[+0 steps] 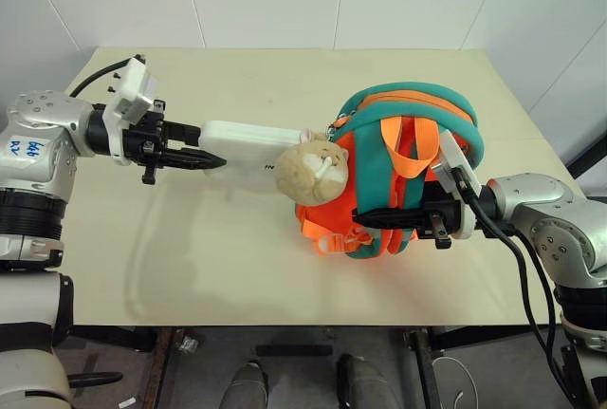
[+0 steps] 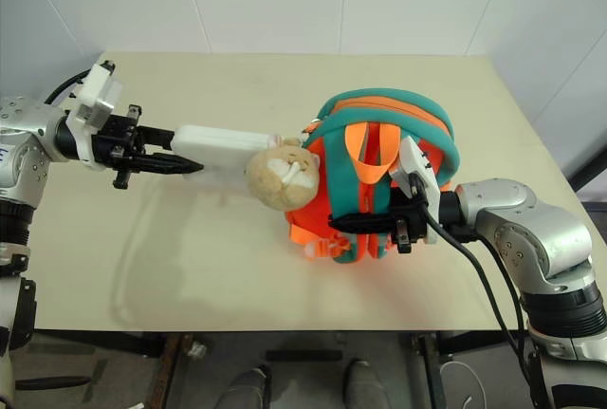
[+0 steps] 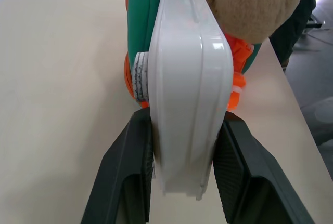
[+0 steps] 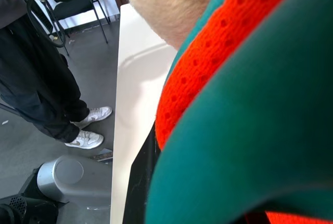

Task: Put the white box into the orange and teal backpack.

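Observation:
The white box [image 1: 245, 146] is held level above the table, with my left gripper [image 1: 211, 146] shut on its near end; in the left wrist view the box [image 3: 190, 94] sits clamped between the two black fingers [image 3: 130, 172]. Its far end reaches the orange and teal backpack [image 1: 417, 134] and disappears behind the beige plush toy [image 1: 313, 170] hanging on the pack. The backpack stands at the table's right. My right gripper [image 1: 365, 219] is shut on the backpack's teal straps, and teal and orange fabric [image 4: 250, 104] presses close around the finger [image 4: 140, 182].
The beige table [image 1: 190, 238] has open surface on its left and front. Its right edge runs close behind the backpack. A white wall stands behind. Beside the table stands a person in dark trousers and white shoes [image 4: 86, 140].

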